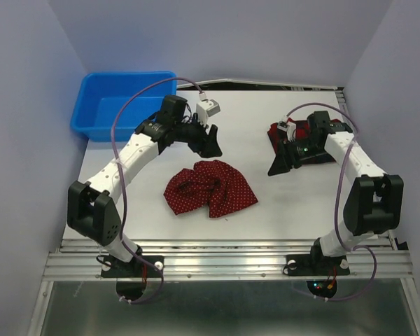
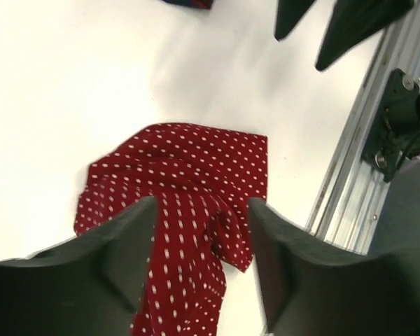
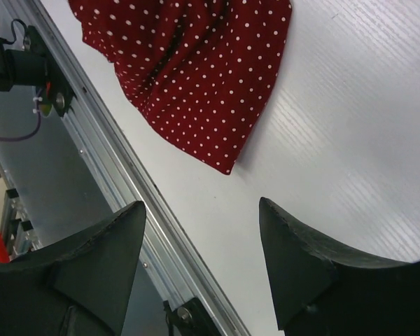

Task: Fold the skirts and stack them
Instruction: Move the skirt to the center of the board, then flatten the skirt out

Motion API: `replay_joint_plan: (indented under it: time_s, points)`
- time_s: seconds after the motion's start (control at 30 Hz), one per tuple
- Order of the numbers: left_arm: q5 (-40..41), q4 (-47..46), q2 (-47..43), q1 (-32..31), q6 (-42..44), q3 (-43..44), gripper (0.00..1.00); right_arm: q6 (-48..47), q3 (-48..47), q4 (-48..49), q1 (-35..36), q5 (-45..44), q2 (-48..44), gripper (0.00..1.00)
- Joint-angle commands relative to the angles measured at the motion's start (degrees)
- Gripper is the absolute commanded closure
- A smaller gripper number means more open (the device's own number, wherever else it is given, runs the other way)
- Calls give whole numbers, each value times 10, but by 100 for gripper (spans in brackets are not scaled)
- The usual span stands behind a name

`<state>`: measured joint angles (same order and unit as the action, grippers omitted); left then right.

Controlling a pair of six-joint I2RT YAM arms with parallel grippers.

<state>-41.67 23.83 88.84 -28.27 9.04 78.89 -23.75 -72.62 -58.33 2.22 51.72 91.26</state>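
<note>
The dark red polka-dot skirt (image 1: 210,187) lies crumpled in the middle of the table. It shows in the left wrist view (image 2: 182,175) and at the top of the right wrist view (image 3: 189,70). My left gripper (image 1: 211,147) hovers over the skirt's far edge, open (image 2: 201,213), with the cloth lying below the gap and not pinched. The plaid skirt (image 1: 274,131) lies folded at the back right, partly hidden under my right arm. My right gripper (image 1: 276,166) hangs just left of it, open (image 3: 203,213), with only bare table between its fingers.
A blue plastic bin (image 1: 80,115) stands at the back left corner. The metal rail (image 1: 224,255) runs along the table's near edge, seen close in both wrist views. Purple cables loop over both arms.
</note>
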Motion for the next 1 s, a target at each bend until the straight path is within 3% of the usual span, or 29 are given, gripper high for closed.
replay_joint_plan:
  time_s: [0.0,0.13,0.27,0.4,0.6,0.77,0.97]
  points:
    - [11,-26,20,37,-47,49,28,1,12,35,31,8,-30,29]
    - [-4,-11,2,105,-21,50,28,26,47,69,107,-36,-72,28]
    - [6,84,-48,135,112,29,28,39,108,147,201,-101,-115,28]
    - [4,138,-103,163,146,-72,28,27,155,232,305,-192,-108,25]
    - [19,151,-124,181,140,-154,28,11,210,380,501,-371,-73,16]
    - [22,147,-126,190,126,-158,28,-14,213,458,563,-487,-42,18]
    - [12,147,-115,208,114,-154,28,-43,220,508,642,-547,-15,24]
